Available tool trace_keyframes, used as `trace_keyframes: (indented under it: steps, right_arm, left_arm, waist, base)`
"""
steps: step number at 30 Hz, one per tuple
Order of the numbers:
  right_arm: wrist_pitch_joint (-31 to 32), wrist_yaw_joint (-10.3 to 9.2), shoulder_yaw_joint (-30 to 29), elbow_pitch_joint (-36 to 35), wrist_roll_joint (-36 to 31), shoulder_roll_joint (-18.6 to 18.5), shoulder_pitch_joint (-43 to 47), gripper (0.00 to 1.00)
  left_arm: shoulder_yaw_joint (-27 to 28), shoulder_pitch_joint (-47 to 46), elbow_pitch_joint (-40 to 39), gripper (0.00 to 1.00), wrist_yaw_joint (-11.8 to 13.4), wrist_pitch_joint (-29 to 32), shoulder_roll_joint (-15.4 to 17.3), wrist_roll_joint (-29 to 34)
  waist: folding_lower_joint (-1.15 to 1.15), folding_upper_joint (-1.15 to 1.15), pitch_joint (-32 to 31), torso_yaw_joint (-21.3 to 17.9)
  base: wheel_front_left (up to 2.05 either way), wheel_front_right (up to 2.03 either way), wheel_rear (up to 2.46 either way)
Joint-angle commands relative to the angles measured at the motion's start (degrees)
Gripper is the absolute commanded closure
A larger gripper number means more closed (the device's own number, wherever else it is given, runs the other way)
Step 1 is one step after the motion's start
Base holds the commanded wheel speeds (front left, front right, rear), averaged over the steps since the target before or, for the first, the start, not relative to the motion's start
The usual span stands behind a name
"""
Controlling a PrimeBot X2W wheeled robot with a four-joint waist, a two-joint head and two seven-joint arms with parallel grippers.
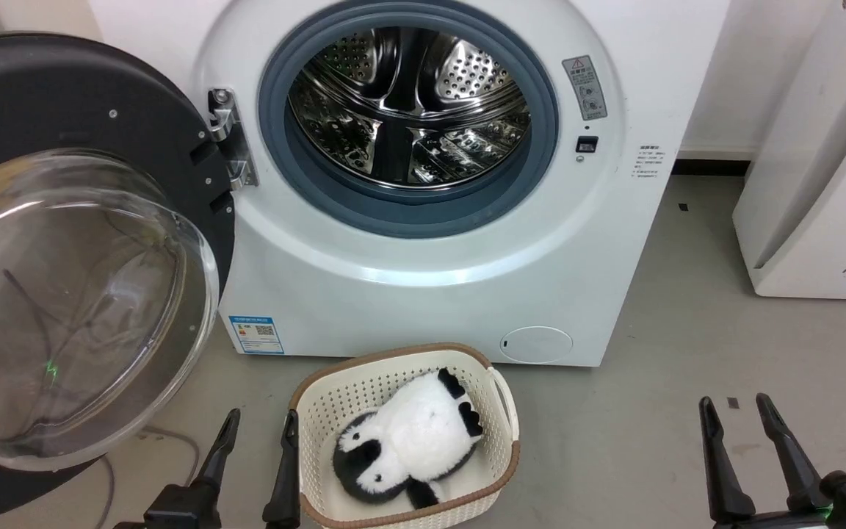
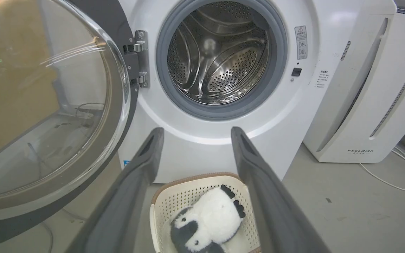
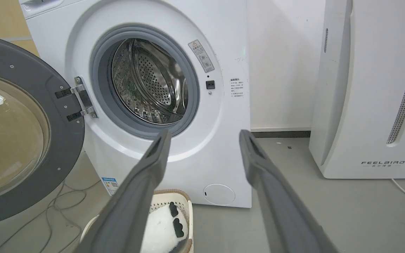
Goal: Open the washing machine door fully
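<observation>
Standing wide open at far left, the door hangs from its hinge, inner face and glass bowl turned outward. Left gripper sits low beside the basket, jaws parted, holding nothing. Washing machine, centre, shows its drum fully exposed. Right gripper, far right, likewise spread and empty. Judgement: opening appears essentially complete; little swing, if any, remains.

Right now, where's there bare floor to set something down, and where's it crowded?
Bare grey floor between the white front-loading washing machine and the white box appliance, ahead of the right gripper. Crowded: the open round black washing machine door overhangs the floor, cream plastic basket beside the left gripper.
</observation>
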Motion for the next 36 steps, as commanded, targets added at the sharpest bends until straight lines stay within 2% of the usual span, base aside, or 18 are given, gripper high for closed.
trace_keyframes:
  steps: [1,12,26,27,36]
  right_arm:
    - [-0.2,0.03,0.1,0.2,0.0,0.3,0.9,0.0]
    - [-0.2,0.03,0.1,0.8,0.2,0.7,0.7,0.0]
    - [-0.2,0.03,0.3,0.9,0.6,0.3,0.5,0.0]
    - [0.0,0.0,0.2,0.7,0.1,0.3,0.0,1.0]
    - [0.6,-0.01,0.3,0.7,-0.5,0.4,-0.4,1.0]
  left_arm:
    - [0.1,0.8,0.2,0.0,0.2,-0.5,-0.2,0.4]
    - [0.4,0.6,0.7,0.0,0.6,-0.9,-1.0,2.6]
    - [1.3,0.5,0.5,0.0,-0.2,-0.9,-1.9,4.3]
    - [1.2,0.1,0.6,1.0,-0.1,-0.6,-1.7,4.0]
    - [1.7,-0.2,0.5,1.0,-0.3,0.1,-1.9,4.4]
  waist:
    - [0.0,0.0,0.0,-0.1]
    - [0.0,0.0,-0.2,-0.3]
    - [0.0,0.0,-0.3,0.2]
    - [0.0,0.0,-0.3,0.2]
    - [0.0,0.0,-0.2,0.0]
  base:
    - [0.0,0.0,0.0]
    - [0.0,0.0,0.0]
    - [0.0,0.0,0.0]
    - [0.0,0.0,0.0]
    - [0.0,0.0,0.0]
